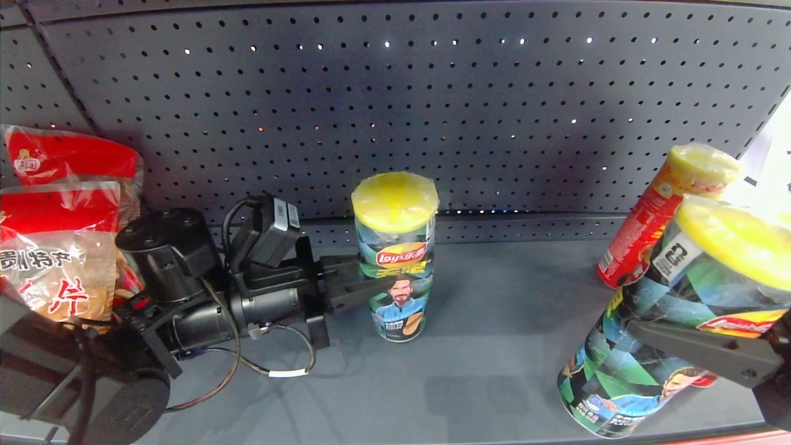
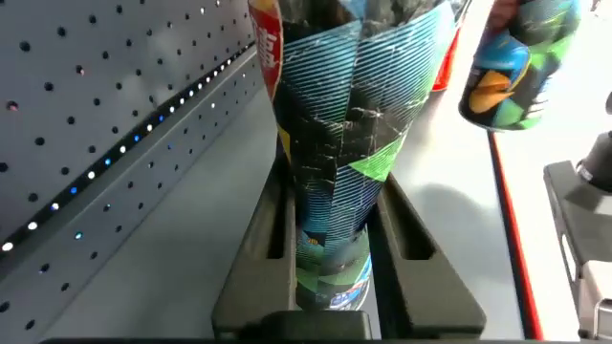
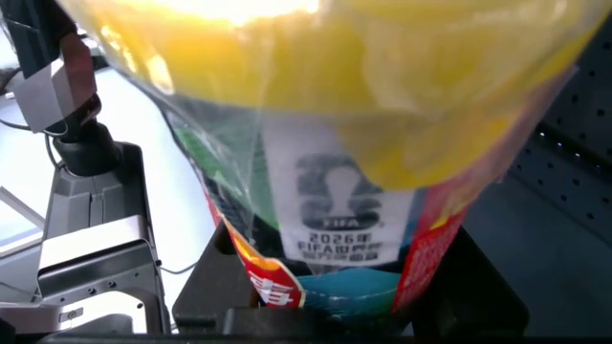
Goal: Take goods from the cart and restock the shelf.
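Restocking was mid-placement: the left gripper had its jaws closed on a yellow-lidded green-and-blue cardboard crisp tube, upright mid-shelf near the grey pegboard back wall. The tube looked seated on the grey metal shelf deck, and the next move probably called for keeping hold of it and bringing it forward toward the shelf's front edge. The right gripper clasped a matching tube, tilted at the shelf's front lip. Open deck lay between the two tubes. A leaning red tube crowded the right rear, and red snack bags hemmed the left arm.
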{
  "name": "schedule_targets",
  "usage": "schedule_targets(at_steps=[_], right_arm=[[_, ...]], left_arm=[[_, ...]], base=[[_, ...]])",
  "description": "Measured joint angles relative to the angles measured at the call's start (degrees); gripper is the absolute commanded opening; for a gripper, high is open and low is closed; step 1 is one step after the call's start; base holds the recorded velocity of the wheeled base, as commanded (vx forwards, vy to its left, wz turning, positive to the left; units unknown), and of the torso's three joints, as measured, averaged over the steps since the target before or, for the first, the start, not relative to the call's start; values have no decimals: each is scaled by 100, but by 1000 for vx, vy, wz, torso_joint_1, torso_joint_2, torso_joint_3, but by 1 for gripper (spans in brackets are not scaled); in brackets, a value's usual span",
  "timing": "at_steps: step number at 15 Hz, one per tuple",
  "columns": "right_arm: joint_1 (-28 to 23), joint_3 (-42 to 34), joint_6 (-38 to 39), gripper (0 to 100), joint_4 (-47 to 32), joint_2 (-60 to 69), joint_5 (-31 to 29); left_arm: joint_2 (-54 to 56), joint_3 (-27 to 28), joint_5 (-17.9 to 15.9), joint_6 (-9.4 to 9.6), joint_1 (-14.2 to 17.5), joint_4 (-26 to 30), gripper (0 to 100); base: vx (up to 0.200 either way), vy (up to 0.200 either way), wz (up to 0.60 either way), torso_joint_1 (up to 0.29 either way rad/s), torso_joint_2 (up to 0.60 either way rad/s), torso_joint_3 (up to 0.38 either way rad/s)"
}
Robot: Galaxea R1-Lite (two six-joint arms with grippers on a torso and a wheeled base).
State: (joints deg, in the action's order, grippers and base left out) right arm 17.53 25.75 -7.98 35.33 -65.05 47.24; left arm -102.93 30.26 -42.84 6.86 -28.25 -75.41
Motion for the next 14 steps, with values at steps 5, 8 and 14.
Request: schedule_targets(at_steps=[5,8,14], right_arm=[[-20,-1,0,0,0,-11,-5],[-45,0,0,0,2,-18,-6],[-96,-9,0,0,2,-30,-6]], left_arm=[[631,-1017,-122,-11,-122,4,0],[1037,-1591,-148,-33,-323,23,0],[1178,-1775,-128,-241,-500,20,0]], base=[[0,0,0,0,0,0],[0,0,0,0,0,0],[0,0,0,0,0,0]])
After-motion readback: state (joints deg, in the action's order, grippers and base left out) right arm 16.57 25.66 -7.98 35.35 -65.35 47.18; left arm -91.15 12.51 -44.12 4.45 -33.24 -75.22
